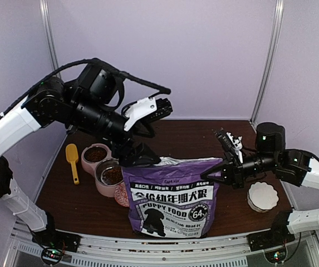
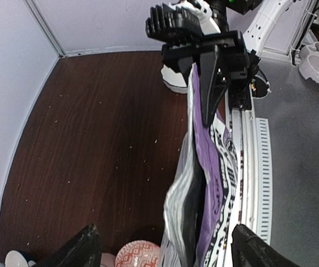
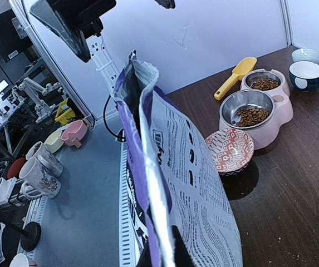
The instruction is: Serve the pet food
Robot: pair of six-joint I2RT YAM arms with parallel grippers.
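Note:
The purple puppy-food bag (image 1: pixel 170 199) stands upright at the table's front middle, its top slightly open. My right gripper (image 1: pixel 217 171) is shut on the bag's top right corner; the right wrist view shows the bag's edge (image 3: pixel 148 167) pinched in the jaws (image 3: pixel 167 257). My left gripper (image 1: pixel 139 156) is open over the bag's top left corner, and the bag's mouth (image 2: pixel 195 194) lies between its spread fingers (image 2: pixel 84 248). Brown kibble (image 1: pixel 96 154) lies in both steel bowls of the pink feeder (image 1: pixel 84 164), and also shows in the right wrist view (image 3: pixel 252 115).
A yellow scoop (image 1: pixel 72 159) lies left of the feeder. A red patterned bowl (image 1: pixel 121 194) sits half hidden behind the bag's left side. A white bowl (image 1: pixel 262 196) stands at the right. Two small bowls (image 3: pixel 307 72) sit beyond the feeder. The walls are close on both sides.

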